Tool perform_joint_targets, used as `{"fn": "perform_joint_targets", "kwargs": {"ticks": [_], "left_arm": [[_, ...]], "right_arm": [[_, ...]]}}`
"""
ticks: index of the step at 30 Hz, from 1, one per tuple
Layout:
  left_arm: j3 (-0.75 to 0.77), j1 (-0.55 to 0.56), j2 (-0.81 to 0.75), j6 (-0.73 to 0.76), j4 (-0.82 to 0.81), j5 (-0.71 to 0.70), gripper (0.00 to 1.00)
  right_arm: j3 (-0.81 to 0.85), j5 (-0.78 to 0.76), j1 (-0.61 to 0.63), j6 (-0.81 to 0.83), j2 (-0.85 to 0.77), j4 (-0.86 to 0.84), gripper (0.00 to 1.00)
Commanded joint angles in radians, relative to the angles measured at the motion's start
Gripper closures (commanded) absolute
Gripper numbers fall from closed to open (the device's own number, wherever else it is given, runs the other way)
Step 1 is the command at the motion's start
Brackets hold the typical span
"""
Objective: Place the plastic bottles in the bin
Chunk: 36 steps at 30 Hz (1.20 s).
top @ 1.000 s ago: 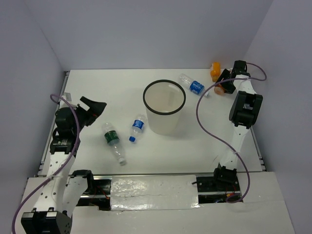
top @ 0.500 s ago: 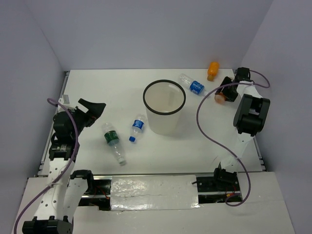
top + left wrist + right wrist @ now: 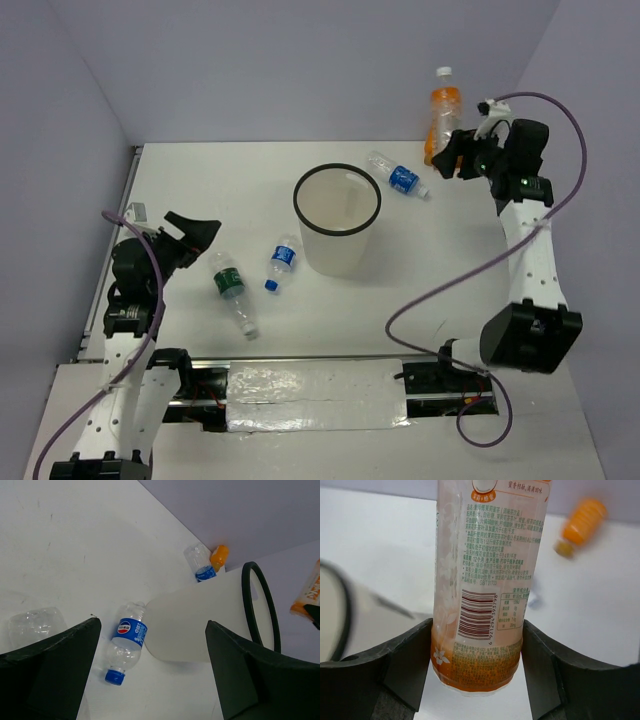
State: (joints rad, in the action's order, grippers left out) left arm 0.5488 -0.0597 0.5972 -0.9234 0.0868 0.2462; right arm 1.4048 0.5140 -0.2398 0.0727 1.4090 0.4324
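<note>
The right gripper (image 3: 476,652) is clamped around the lower part of a tall orange drink bottle (image 3: 443,110). It holds the bottle upright in the air at the upper right of the overhead view, not yet over the bin (image 3: 337,168). The left gripper (image 3: 198,232) hangs at the left with its jaws apart, near the green-labelled bottle (image 3: 230,288). One blue-labelled bottle (image 3: 283,260) lies just left of the bin. Another (image 3: 399,177) lies at the bin's upper right, with a small orange bottle (image 3: 219,557) beyond it. Nothing shows inside the bin, so I judge that every bottle is yet to go in.
</note>
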Motion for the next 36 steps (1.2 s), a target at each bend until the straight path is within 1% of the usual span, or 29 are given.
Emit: {"fn": "perform_joint_targets", "kwargs": {"ticks": [1, 2, 4, 5, 10, 11, 15, 17, 18, 22, 23, 24, 26, 27, 29, 30, 31, 32, 34, 35, 36], "left_arm": [[0.000, 0.003, -0.028, -0.005, -0.044, 0.030, 0.01], [0.000, 0.003, -0.031, 0.000, -0.024, 0.028, 0.01], [0.007, 0.003, -0.040, 0.012, 0.001, 0.024, 0.01], [0.007, 0.003, -0.045, 0.015, 0.031, 0.021, 0.01], [0.014, 0.001, -0.066, 0.024, 0.129, -0.016, 0.01], [0.019, 0.003, -0.068, 0.023, 0.166, -0.024, 0.01], [0.033, 0.003, -0.073, 0.024, 0.253, -0.058, 0.01], [0.037, 0.003, -0.073, 0.023, 0.298, -0.068, 0.01], [0.040, 0.003, -0.071, 0.021, 0.309, -0.071, 0.01], [0.043, 0.003, -0.066, 0.017, 0.369, -0.087, 0.02], [0.040, 0.003, -0.062, 0.014, 0.378, -0.087, 0.02], [0.037, 0.003, -0.059, 0.011, 0.389, -0.088, 0.01], [0.028, 0.001, -0.050, -0.008, 0.399, -0.094, 0.01], [0.025, 0.003, -0.045, -0.012, 0.399, -0.094, 0.01], [0.014, 0.003, -0.030, -0.020, 0.401, -0.093, 0.00], [0.011, 0.003, -0.024, -0.023, 0.403, -0.090, 0.01], [0.010, 0.003, -0.016, -0.022, 0.401, -0.088, 0.01], [0.010, 0.003, 0.002, -0.023, 0.401, -0.084, 0.01], [0.010, 0.004, 0.024, -0.020, 0.400, -0.076, 0.01], [0.013, 0.003, 0.051, -0.020, 0.401, -0.071, 0.01], [0.014, 0.003, 0.067, -0.020, 0.406, -0.070, 0.01]], "right_arm": [[-0.058, 0.182, 0.109, 0.175, -0.117, -0.009, 0.78], [-0.070, 0.204, 0.170, 0.186, -0.174, -0.018, 0.78], [-0.102, 0.205, 0.233, 0.185, -0.220, -0.050, 0.78], [-0.107, 0.208, 0.303, 0.184, -0.246, -0.053, 0.78], [-0.127, 0.143, 0.473, 0.164, -0.249, -0.069, 0.77], [-0.135, 0.115, 0.528, 0.165, -0.248, -0.075, 0.77], [-0.184, 0.045, 0.635, 0.188, -0.232, -0.133, 0.74], [-0.187, 0.014, 0.666, 0.188, -0.194, -0.158, 0.72], [-0.182, 0.006, 0.666, 0.188, -0.194, -0.161, 0.72], [-0.159, -0.025, 0.688, 0.193, -0.134, -0.156, 0.66], [-0.158, -0.031, 0.688, 0.194, -0.125, -0.155, 0.64], [-0.155, -0.040, 0.689, 0.197, -0.111, -0.152, 0.51], [-0.156, -0.048, 0.691, 0.200, -0.099, -0.152, 0.40], [-0.156, -0.051, 0.691, 0.203, -0.088, -0.152, 0.31], [-0.152, -0.061, 0.695, 0.208, -0.078, -0.147, 0.24], [-0.150, -0.063, 0.694, 0.208, -0.076, -0.144, 0.17], [-0.148, -0.063, 0.694, 0.207, -0.076, -0.144, 0.14], [-0.147, -0.063, 0.694, 0.207, -0.081, -0.142, 0.09], [-0.142, -0.060, 0.695, 0.202, -0.087, -0.136, 0.05], [-0.135, -0.052, 0.692, 0.196, -0.090, -0.127, 0.01], [-0.129, -0.049, 0.694, 0.191, -0.099, -0.123, 0.00]]}}
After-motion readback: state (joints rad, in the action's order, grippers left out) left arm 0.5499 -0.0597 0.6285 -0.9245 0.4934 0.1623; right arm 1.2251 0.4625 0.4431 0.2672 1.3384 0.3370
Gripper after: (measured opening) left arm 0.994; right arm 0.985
